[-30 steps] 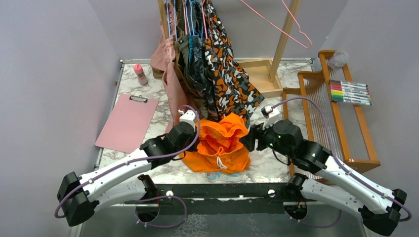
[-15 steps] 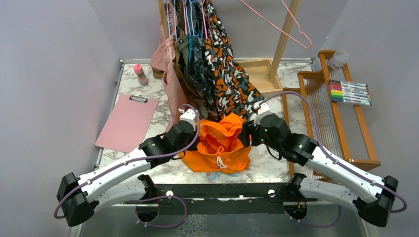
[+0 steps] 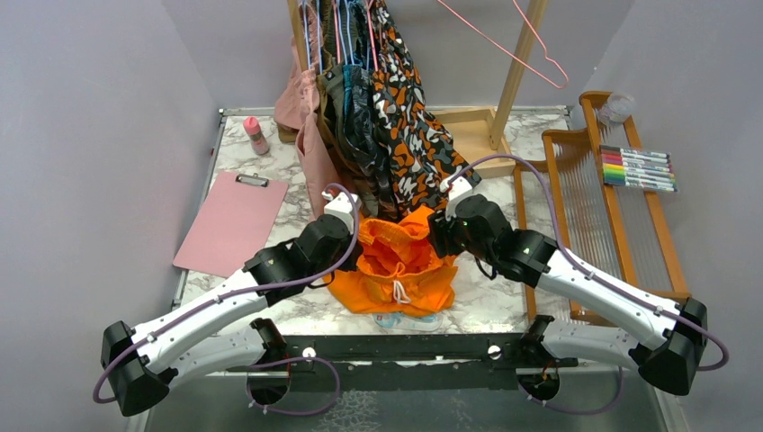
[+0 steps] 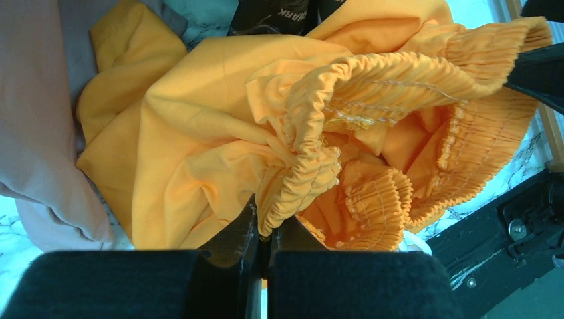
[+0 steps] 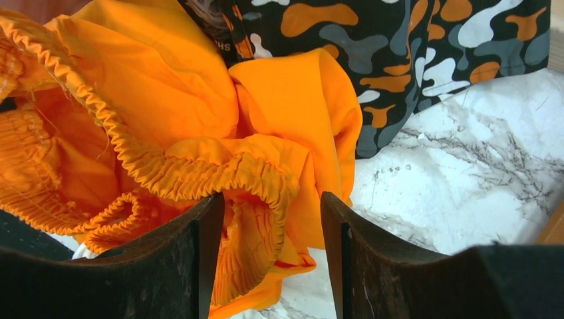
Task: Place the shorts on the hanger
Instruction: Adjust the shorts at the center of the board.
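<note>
Left gripper (image 4: 263,239) is clamped tight on a gathered fold of the waistband at the left side of the shorts (image 3: 400,261). Right gripper (image 5: 266,222) has its jaws apart, straddling the elastic waistband on the right side; the fabric sits between the fingers (image 5: 203,226) and isn't pinched. The shorts are bunched on the marble table (image 3: 490,301) between the two grippers, waistband opening up, with the white drawstring (image 3: 400,292) trailing toward the near edge. Pink clipboard (image 3: 231,222) lies flat well to the left, small pink bottle (image 3: 256,135) beyond it. Just behind the shorts hang the clothes on the rail: the camo garment (image 3: 418,153) touches the shorts' far edge, with the dusty pink garment (image 3: 306,117) on the left. White lettering on the black garment (image 4: 276,13) is cut off and only reads "MARK". To the right, the wooden rack (image 3: 621,234) holds a row of markers (image 3: 641,168), print too small to read. Farthest back, the hanger (image 3: 496,41) is up by the wooden post (image 3: 517,63), well apart from the shorts.
</note>
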`<action>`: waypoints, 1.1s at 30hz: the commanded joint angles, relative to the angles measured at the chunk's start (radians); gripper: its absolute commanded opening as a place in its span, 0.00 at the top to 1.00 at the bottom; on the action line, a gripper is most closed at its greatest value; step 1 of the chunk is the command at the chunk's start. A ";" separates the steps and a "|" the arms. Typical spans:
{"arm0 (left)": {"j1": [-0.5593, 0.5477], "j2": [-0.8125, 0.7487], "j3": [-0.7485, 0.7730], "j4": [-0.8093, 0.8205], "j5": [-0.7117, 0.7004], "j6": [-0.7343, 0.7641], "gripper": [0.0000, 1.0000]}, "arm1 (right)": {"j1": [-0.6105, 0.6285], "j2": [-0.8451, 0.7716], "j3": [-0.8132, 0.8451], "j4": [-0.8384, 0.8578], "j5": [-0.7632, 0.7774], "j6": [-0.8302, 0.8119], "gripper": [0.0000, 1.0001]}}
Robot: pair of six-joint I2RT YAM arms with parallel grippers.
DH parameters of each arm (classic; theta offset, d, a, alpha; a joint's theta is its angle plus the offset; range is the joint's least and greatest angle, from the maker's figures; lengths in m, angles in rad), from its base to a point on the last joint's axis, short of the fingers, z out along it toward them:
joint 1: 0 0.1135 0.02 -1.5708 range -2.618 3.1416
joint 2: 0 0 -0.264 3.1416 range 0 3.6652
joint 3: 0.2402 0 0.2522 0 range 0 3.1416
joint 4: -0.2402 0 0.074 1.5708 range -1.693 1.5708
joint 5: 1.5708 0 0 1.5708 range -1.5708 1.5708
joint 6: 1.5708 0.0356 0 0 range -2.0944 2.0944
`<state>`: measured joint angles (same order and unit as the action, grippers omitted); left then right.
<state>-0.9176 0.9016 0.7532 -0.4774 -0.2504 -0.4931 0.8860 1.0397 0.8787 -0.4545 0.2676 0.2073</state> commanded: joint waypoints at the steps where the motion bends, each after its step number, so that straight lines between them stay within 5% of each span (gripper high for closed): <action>1: 0.003 -0.029 0.058 -0.037 -0.009 0.038 1.00 | -0.002 0.025 0.040 0.047 0.022 -0.054 0.43; 7: 0.003 -0.031 0.104 -0.079 -0.029 0.077 1.00 | -0.002 0.047 0.047 0.048 0.013 -0.078 0.46; 15: 0.003 -0.033 0.155 -0.110 -0.046 0.104 1.00 | -0.002 0.059 0.051 0.050 0.028 -0.083 0.68; 21: 0.003 -0.034 0.170 -0.121 -0.043 0.116 1.00 | -0.002 0.080 0.050 0.062 0.051 -0.077 0.52; 24: 0.002 -0.035 0.167 -0.122 -0.040 0.114 1.00 | -0.002 0.097 0.053 0.063 0.041 -0.061 0.52; 29: 0.003 -0.042 0.162 -0.124 -0.039 0.111 1.00 | -0.002 0.088 0.040 0.072 0.040 -0.048 0.67; 33: 0.003 -0.046 0.184 -0.138 -0.053 0.124 1.00 | -0.002 0.056 0.066 0.061 0.032 -0.038 0.96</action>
<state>-0.9176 0.8787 0.8917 -0.6098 -0.2710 -0.3939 0.8860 1.1316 0.8986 -0.4133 0.2844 0.1490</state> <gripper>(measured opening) 0.026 0.143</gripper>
